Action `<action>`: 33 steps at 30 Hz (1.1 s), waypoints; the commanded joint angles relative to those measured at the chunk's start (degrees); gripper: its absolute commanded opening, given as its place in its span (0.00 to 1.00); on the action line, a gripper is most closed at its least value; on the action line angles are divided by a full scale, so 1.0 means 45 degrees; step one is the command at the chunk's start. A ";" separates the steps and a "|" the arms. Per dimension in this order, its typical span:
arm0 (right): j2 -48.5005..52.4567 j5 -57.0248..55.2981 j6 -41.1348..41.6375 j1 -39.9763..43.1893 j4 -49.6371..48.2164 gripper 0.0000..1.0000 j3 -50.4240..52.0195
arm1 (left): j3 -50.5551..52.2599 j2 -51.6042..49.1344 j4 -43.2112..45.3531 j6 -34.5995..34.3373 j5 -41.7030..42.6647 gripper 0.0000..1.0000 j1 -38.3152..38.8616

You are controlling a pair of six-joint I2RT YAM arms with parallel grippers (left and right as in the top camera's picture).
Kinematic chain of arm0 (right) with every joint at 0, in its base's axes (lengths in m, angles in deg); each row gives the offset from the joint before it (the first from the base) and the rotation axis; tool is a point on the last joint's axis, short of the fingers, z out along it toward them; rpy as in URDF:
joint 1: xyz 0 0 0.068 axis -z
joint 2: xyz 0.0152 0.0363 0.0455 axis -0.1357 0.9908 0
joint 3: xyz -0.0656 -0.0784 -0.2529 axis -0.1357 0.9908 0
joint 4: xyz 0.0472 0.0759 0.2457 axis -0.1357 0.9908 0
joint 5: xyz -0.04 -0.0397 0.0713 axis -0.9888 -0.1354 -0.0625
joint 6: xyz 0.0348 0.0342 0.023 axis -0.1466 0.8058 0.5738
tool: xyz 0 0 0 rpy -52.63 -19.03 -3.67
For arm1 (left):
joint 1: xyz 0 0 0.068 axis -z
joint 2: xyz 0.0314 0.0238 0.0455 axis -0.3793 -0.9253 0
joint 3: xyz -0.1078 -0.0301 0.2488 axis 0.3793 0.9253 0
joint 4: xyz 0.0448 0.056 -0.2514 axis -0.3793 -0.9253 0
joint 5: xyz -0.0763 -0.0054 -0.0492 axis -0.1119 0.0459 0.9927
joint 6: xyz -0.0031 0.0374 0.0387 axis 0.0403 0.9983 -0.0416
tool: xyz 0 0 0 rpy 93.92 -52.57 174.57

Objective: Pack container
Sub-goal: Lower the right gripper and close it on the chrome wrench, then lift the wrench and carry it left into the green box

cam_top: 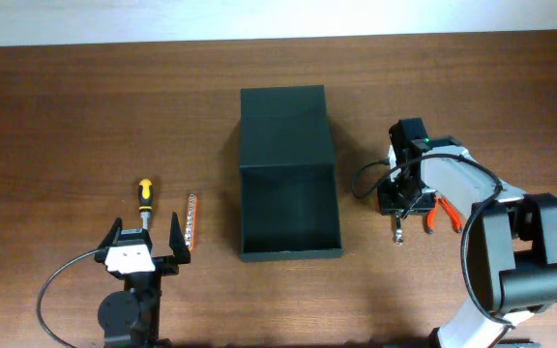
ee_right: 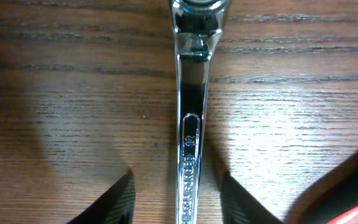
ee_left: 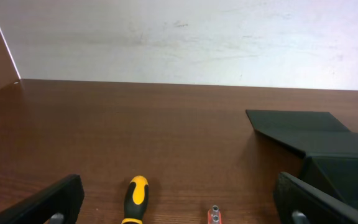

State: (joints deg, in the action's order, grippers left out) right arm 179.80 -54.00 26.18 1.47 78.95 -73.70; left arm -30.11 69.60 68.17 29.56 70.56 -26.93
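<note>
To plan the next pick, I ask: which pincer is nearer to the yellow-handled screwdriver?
Left. The left pincer stands open right at the tip of the screwdriver; the right pincer is across the container, straddling a wrench.

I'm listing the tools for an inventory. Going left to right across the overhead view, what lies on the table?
Yellow-and-black screwdriver → orange bit strip → dark open container → chrome wrench → red-handled pliers.
</note>
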 commanded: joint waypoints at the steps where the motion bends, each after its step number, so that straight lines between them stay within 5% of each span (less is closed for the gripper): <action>1: 0.0180 -0.0117 0.0015 -0.0078 -0.0029 0.36 0.0073 | 0.0087 0.0107 0.0039 0.0155 0.0131 0.99 -0.0087; 10: 0.0180 -0.0117 0.0015 -0.0078 -0.0029 0.17 0.0068 | 0.0087 0.0107 0.0039 0.0160 0.0126 0.99 -0.0087; 17: 0.0180 -0.0121 0.0005 -0.0078 0.0321 0.16 -0.0311 | 0.0087 0.0107 0.0039 0.0155 0.0126 0.99 -0.0087; 20: 0.0175 -0.0121 0.0005 -0.0078 0.0738 0.05 -0.0889 | 0.0087 0.0107 0.0039 0.0155 0.0126 0.99 -0.0087; 33: 0.0160 -0.0049 0.0000 -0.0107 0.4206 0.04 -0.5659 | 0.0087 0.0107 0.0039 0.0155 0.0126 0.99 -0.0087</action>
State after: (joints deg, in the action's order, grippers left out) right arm 180.67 -54.00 26.35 1.45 96.11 -93.04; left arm -30.11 69.60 68.19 29.56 70.56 -26.93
